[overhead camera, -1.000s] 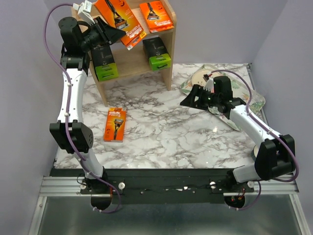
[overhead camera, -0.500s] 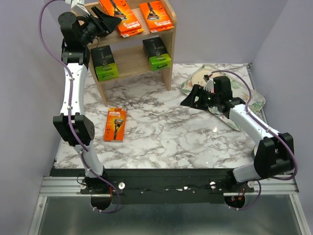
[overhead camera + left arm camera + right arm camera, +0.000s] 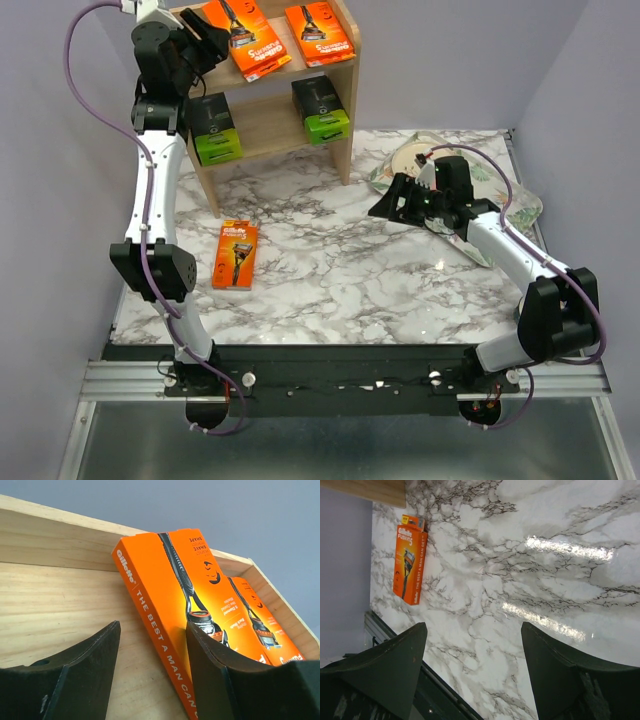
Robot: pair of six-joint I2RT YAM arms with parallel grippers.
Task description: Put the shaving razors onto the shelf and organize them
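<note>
Top external sits high behind the arm bases, looking down and forward over the whole counter [image 3: 340, 270], shelf [image 3: 268, 118] far left. Left wrist sits very near the shelf's top tier, facing an orange pack [image 3: 150, 580] there. Right wrist looks down toward the near left; its lone orange pack [image 3: 410, 566] also shows in the top view.

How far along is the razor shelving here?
Done: two orange packs on the shelf's top tier, two dark packs below. In hand: nothing; left gripper open beside a top-tier pack, right gripper open over the table. Remaining: one orange pack on the table.
</note>
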